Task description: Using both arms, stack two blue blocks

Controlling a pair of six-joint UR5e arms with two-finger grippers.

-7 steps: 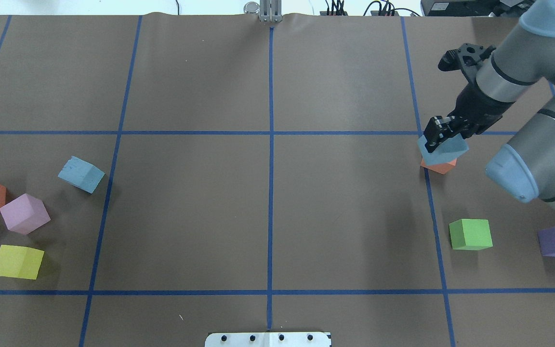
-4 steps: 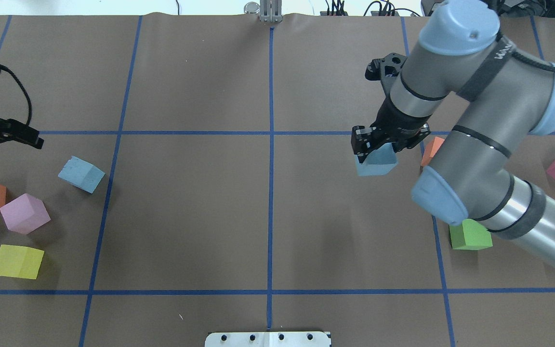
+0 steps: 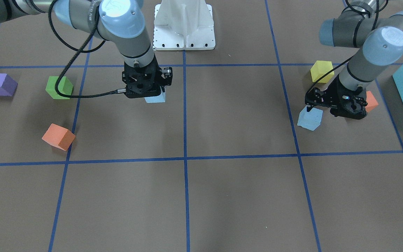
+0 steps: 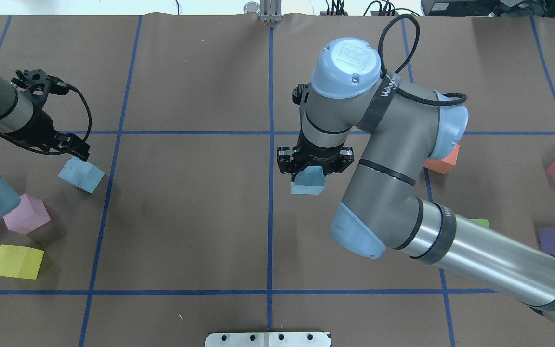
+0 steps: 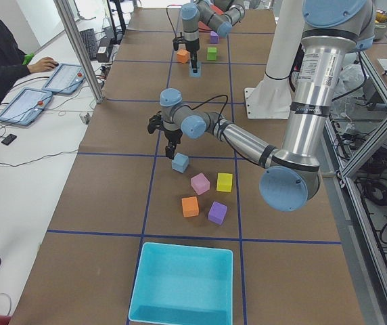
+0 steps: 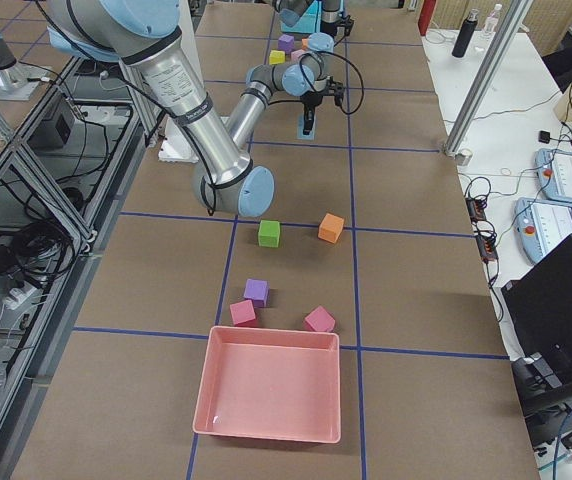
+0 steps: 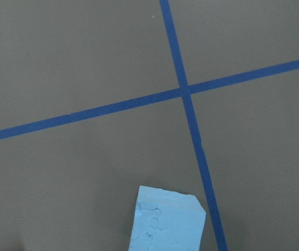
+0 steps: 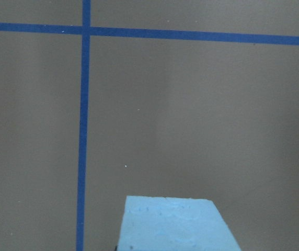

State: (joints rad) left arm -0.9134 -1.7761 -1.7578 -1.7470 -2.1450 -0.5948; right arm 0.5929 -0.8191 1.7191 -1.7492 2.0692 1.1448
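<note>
The right gripper [image 4: 309, 169] is gripping the first blue block [image 4: 308, 183] near the table's centre. The left gripper [image 4: 76, 148], wide open, is hovering beside the second blue block [image 4: 81, 174], well apart. Nothing is stacked yet.

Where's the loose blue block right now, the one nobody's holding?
Overhead view: the loose blue block lies far left, just left of a blue tape line, close by the left gripper; the lilac cube is its nearest neighbour.
</note>
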